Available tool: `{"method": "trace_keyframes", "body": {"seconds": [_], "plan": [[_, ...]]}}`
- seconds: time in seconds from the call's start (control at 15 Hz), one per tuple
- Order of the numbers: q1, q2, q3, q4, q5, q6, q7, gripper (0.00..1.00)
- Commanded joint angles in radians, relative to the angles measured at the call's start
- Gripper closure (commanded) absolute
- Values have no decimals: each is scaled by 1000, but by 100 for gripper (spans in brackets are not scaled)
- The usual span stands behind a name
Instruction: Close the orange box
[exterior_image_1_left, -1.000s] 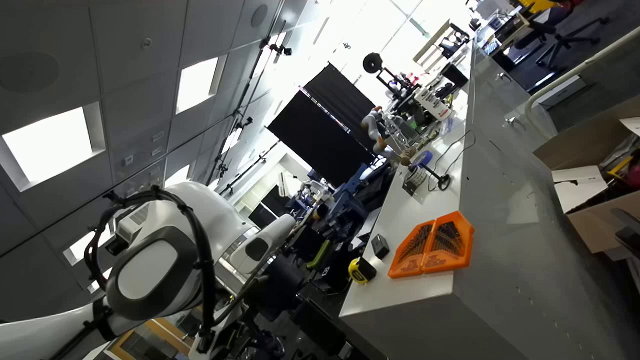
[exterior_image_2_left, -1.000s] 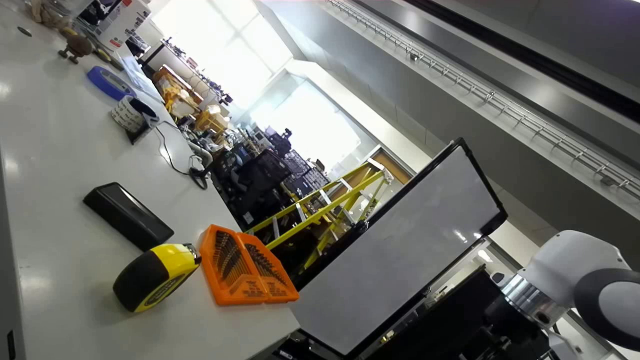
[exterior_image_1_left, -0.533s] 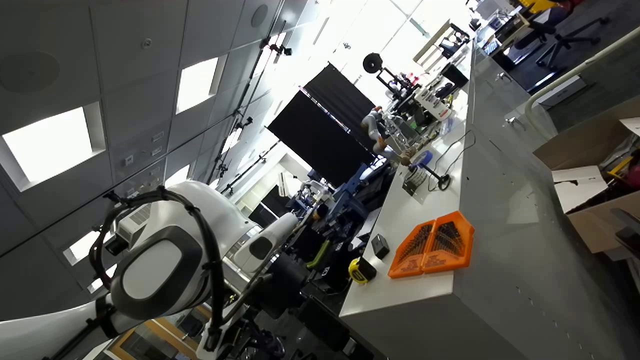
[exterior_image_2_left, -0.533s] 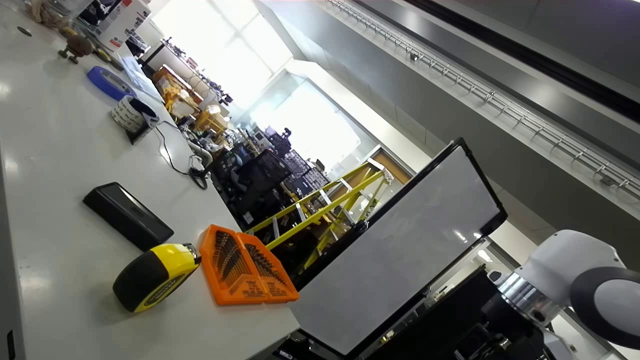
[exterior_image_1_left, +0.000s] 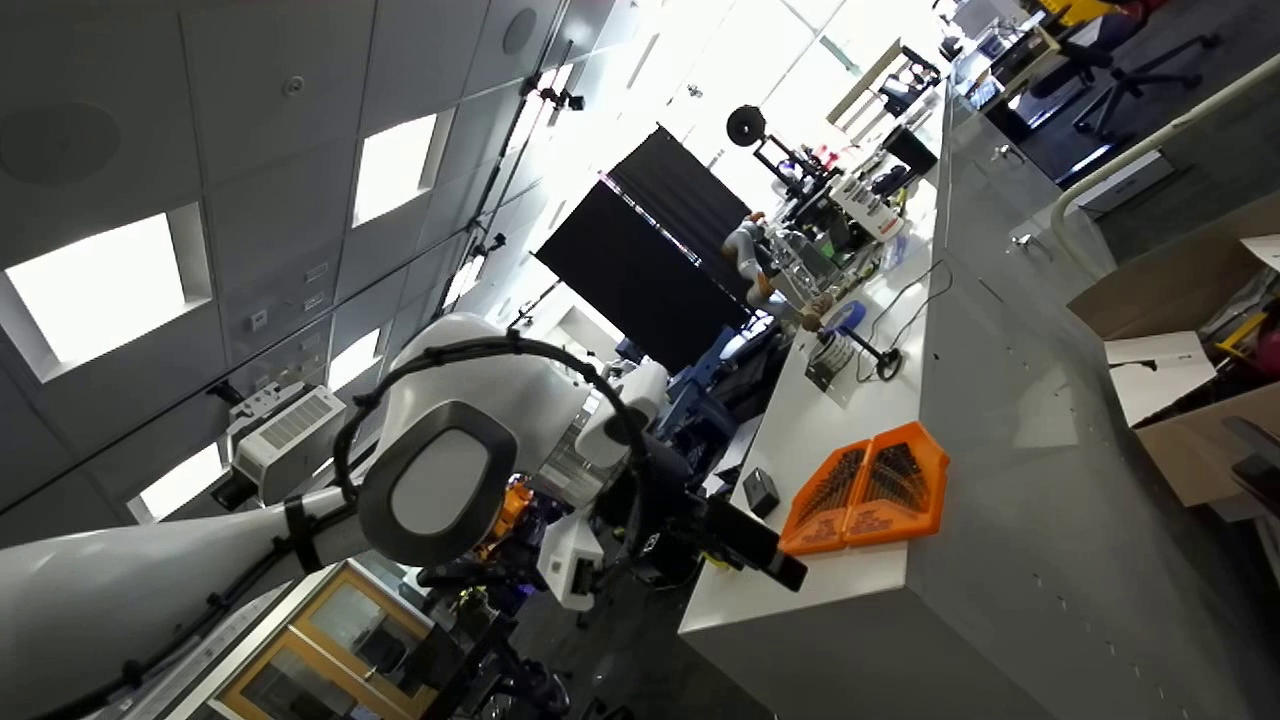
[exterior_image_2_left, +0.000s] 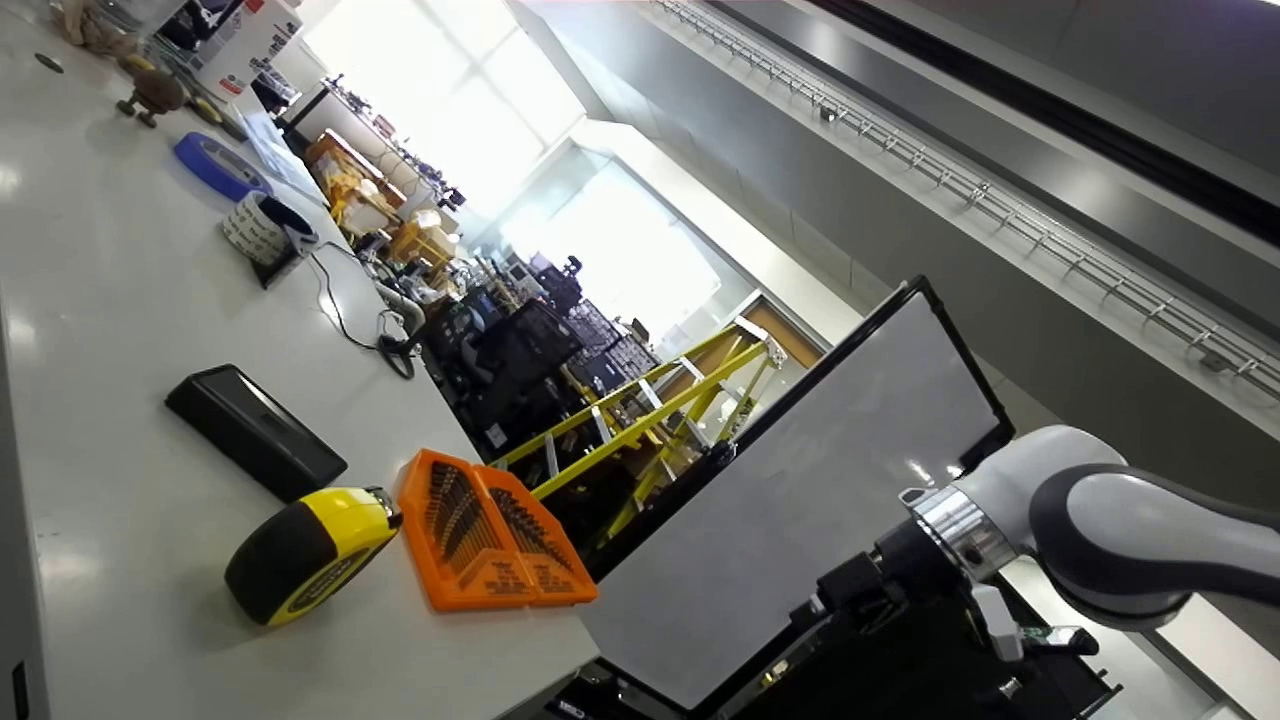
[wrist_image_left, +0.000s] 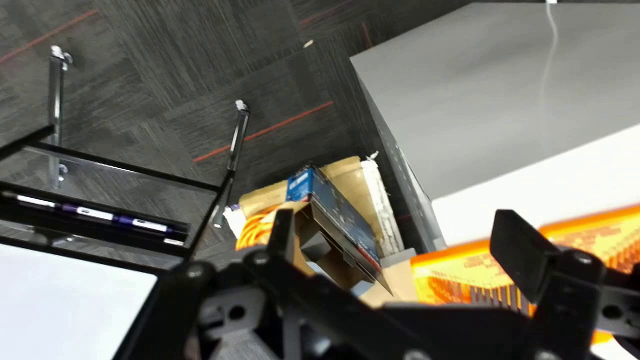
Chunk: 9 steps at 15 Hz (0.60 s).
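The orange box (exterior_image_1_left: 870, 492) lies open on the white table, near its corner. It also shows in an exterior view (exterior_image_2_left: 497, 535), its two halves side by side along a hinge line with rows of dark bits inside. In the wrist view part of the box (wrist_image_left: 455, 275) shows at the lower right, partly behind a finger. My gripper (wrist_image_left: 395, 217) is open, with nothing between its fingers. In an exterior view the gripper (exterior_image_1_left: 780, 562) overlaps the box's near corner in the picture. In an exterior view the gripper (exterior_image_2_left: 835, 600) is apart from the box, beyond the table edge.
A yellow and black tape measure (exterior_image_2_left: 310, 555) and a black block (exterior_image_2_left: 255, 430) stand beside the box. Tape rolls (exterior_image_2_left: 258, 228) lie farther along the table. A whiteboard (exterior_image_2_left: 800, 500) stands off the table's side. Cartons (wrist_image_left: 345, 215) lie on the floor below.
The arm and gripper have moved toward the table and the box, rightward in an exterior view and leftward in an exterior view. The box and the things around it have not moved.
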Motion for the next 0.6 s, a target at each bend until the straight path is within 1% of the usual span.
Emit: {"method": "trace_keyframes", "body": {"seconds": [0.0,0.07,0.13,0.2,0.33,0.53], "plan": [[77,162,-68,133,195,42,-160,0],[96,186,-81,155,261,31,-226,0],[98,199,-78,170,295,5,-262,0],[59,149,-47,114,233,32,-195,0],[66,189,-50,143,273,31,-237,0],[65,198,-49,151,274,30,-237,0]]}}
